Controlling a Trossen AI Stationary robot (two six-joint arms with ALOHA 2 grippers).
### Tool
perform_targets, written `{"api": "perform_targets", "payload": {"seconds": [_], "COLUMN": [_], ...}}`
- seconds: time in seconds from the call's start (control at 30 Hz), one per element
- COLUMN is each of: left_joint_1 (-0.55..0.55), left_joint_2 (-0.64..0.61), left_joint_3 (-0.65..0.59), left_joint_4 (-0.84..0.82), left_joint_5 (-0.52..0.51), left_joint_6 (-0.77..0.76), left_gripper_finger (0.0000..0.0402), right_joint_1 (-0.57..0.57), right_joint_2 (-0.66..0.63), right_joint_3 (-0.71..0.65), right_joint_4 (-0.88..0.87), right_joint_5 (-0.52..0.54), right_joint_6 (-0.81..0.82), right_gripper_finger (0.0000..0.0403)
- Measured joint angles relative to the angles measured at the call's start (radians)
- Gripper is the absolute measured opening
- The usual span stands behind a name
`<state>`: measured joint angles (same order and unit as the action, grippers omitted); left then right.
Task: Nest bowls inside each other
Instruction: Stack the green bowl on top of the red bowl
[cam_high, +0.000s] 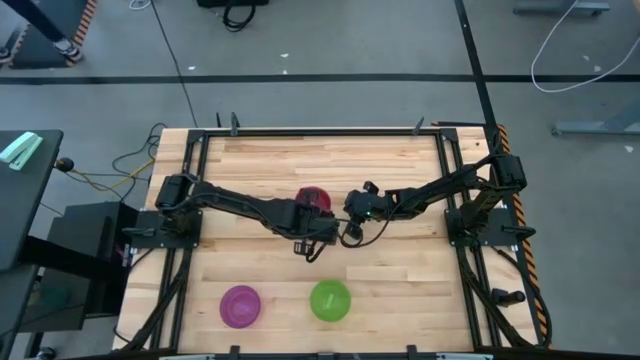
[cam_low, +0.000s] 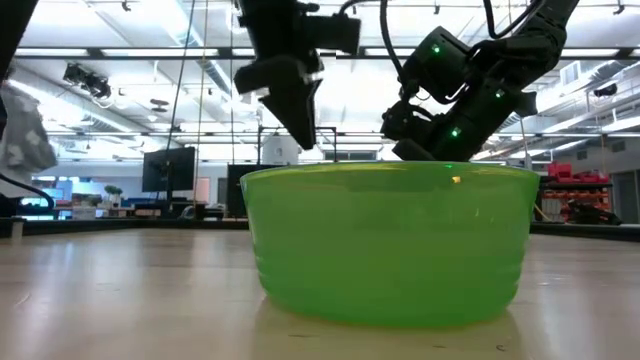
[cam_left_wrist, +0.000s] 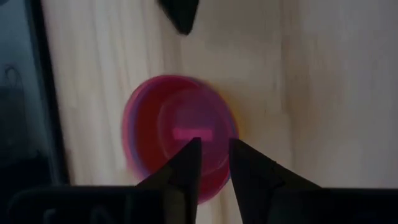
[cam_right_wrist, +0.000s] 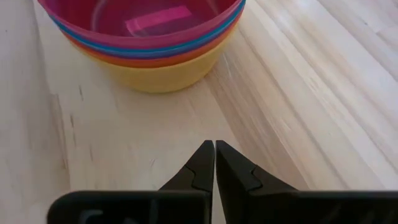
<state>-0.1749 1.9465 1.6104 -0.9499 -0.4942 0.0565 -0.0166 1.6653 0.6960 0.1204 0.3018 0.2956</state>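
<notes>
A stack of nested bowls stands on the table's middle: yellow at the bottom, then orange and blue, with pink on top. My left gripper hangs open above the stack, nothing between its fingers; it shows in the high view just near of the stack. My right gripper is shut, low over the wood, a short way to the stack's right. A purple bowl and a green bowl stand apart, upright, near the front edge.
The green bowl fills the low view, with both grippers behind it. Bare wood lies between the stack and the two front bowls, and on the table's right half. Black frame rails run along the table's sides.
</notes>
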Motion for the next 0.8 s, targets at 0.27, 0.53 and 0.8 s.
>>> {"api": "perform_targets", "payload": {"seconds": [0.27, 0.53, 0.8], "left_joint_1": [0.019, 0.093, 0.203], "left_joint_2": [0.0, -0.02, -0.114], "left_joint_3": [0.109, 0.118, 0.117], "left_joint_4": [-0.278, -0.403, -0.484], "left_joint_5": [-0.199, -0.23, -0.274], "left_joint_6": [-0.103, -0.163, -0.233], "left_gripper_finger": [0.0084, 0.0079, 0.0079], "right_joint_1": [0.02, 0.123, 0.21], "right_joint_2": [-0.023, -0.187, -0.357], "right_joint_3": [0.0, 0.0, 0.0], "right_joint_4": [-0.002, -0.042, -0.17], "right_joint_5": [-0.117, -0.121, -0.12], "right_joint_6": [0.068, 0.078, 0.154], "right_gripper_finger": [0.0024, 0.0024, 0.0024]}}
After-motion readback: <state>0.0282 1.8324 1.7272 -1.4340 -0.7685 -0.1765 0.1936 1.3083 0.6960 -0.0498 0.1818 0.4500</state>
